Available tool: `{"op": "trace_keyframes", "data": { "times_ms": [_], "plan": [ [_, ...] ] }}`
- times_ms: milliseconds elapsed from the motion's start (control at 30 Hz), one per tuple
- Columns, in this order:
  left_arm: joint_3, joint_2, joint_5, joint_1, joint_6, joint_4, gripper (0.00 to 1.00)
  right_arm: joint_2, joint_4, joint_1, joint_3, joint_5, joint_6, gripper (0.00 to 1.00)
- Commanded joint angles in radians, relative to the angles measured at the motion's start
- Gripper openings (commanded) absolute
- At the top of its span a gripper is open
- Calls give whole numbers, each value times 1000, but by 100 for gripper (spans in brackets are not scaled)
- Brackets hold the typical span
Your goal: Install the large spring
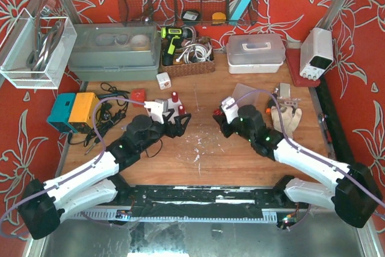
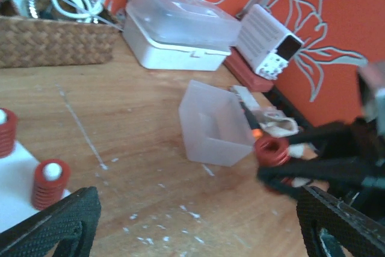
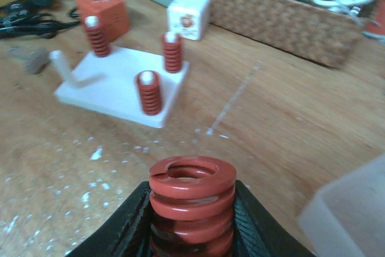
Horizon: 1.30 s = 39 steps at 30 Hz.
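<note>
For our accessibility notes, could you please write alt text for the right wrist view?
A large red coil spring stands upright, clamped in the right black pincer. Beyond it on the wooden table, a white peg plate carries three smaller red springs and one bare white peg.

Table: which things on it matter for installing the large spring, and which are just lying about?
For the job: large spring, held in the right gripper; white base; its bare peg.
Lying about: basket; clear box; lidded tub; power supply; orange block; white cube; gloves.
</note>
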Motion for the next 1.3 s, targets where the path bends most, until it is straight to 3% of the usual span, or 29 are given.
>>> {"op": "trace_keyframes", "data": {
  "times_ms": [0,233,400,567,967,1267],
  "plan": [
    [95,-20,123,-5,-47,-153,87,-41,320,72,-112,-62,-81,12],
    [227,38,313,-5,-54,-278,77,-15,497,229,-194,-19,-197,12],
    [296,103,410,-5,-26,-366,70,3,524,292,-197,35,-229,11],
    [348,180,418,-5,19,-455,69,-18,537,306,-209,47,-240,11],
    [328,221,488,-5,11,-441,67,-7,536,315,-208,67,-257,10],
    [330,253,499,-5,-15,-404,58,12,542,326,-206,40,-271,11]
  ]
}}
